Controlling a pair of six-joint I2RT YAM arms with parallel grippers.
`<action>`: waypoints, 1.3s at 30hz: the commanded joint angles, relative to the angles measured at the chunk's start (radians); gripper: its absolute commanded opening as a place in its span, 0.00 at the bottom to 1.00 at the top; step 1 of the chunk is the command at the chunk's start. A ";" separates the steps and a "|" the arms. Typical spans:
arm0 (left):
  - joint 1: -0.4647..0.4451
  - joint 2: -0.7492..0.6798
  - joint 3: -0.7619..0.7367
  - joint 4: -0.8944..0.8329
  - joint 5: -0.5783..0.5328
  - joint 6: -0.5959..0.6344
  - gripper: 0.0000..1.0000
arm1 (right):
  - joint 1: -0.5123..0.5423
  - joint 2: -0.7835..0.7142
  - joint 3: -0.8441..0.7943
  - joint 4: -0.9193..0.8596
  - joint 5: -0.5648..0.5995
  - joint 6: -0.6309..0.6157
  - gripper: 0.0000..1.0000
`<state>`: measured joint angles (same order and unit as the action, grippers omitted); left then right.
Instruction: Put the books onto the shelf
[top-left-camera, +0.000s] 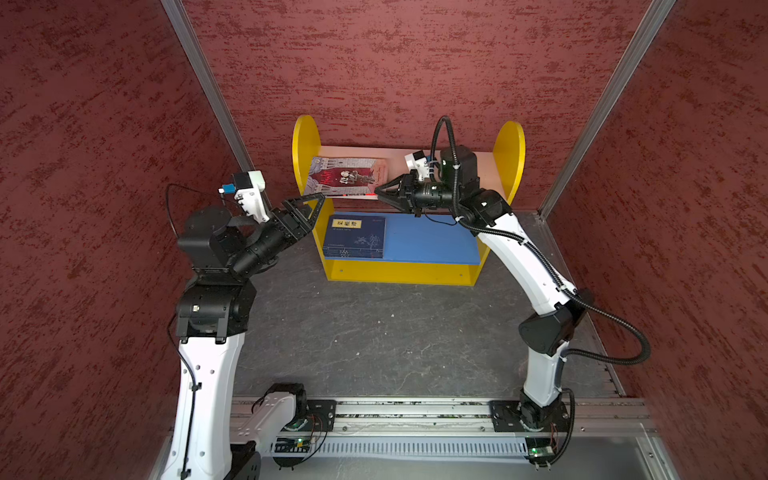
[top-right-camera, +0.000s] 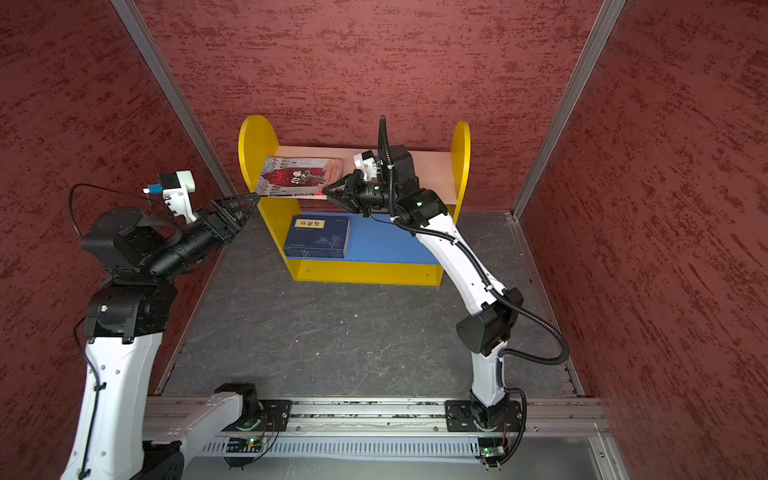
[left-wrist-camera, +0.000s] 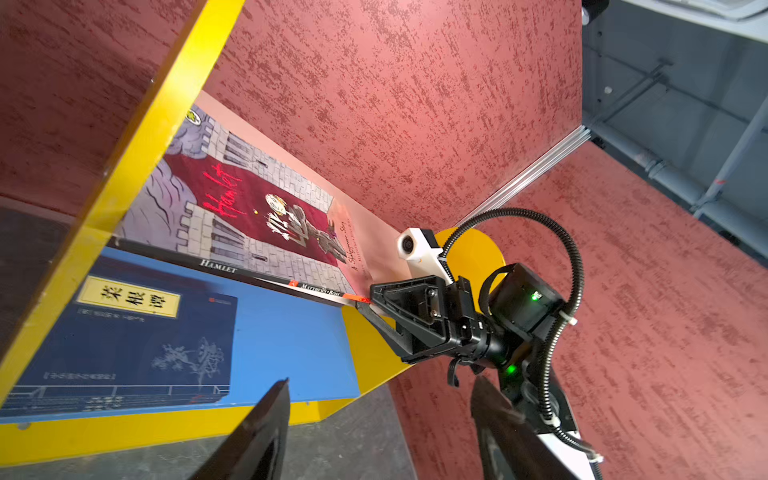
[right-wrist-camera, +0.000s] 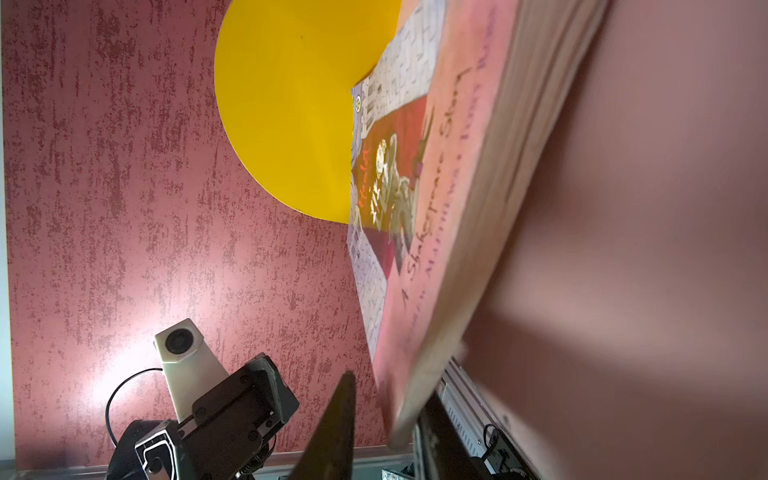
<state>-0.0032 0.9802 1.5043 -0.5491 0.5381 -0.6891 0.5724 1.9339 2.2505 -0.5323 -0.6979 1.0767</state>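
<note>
The shelf (top-left-camera: 305, 141) (top-right-camera: 253, 141) stands against the back wall. A pink-and-dark-red book (top-left-camera: 345, 176) (top-right-camera: 297, 176) (left-wrist-camera: 249, 208) lies flat on its pale pink upper board, at the left end. A navy book (top-left-camera: 355, 237) (top-right-camera: 318, 237) (left-wrist-camera: 124, 332) with a yellow label lies on the blue lower board. My right gripper (top-left-camera: 377, 192) (top-right-camera: 324, 191) (right-wrist-camera: 390, 386) is at the pink book's front right corner, jaws slightly parted around it, one finger clear of the cover. Beside the shelf's left panel my left gripper (top-left-camera: 318, 208) (top-right-camera: 249, 210) (left-wrist-camera: 382, 380) is open and empty.
Red textured walls (top-left-camera: 415, 62) close in the back and both sides. The dark stone-patterned tabletop (top-left-camera: 374, 340) spreads in front of the shelf. An aluminium rail (top-left-camera: 415, 409) with both arm bases runs along the front edge.
</note>
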 joint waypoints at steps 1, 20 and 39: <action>0.012 -0.003 -0.042 0.033 -0.021 0.091 0.66 | 0.004 0.015 0.019 -0.008 0.010 -0.015 0.30; 0.014 0.088 -0.132 0.208 0.025 -0.047 0.65 | 0.004 -0.007 -0.007 -0.041 0.012 -0.035 0.40; -0.045 0.194 -0.087 0.251 -0.033 -0.003 0.66 | 0.003 -0.012 -0.009 -0.047 0.011 -0.036 0.41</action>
<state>-0.0444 1.1652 1.3994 -0.3286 0.5243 -0.7181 0.5724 1.9335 2.2505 -0.5507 -0.6979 1.0424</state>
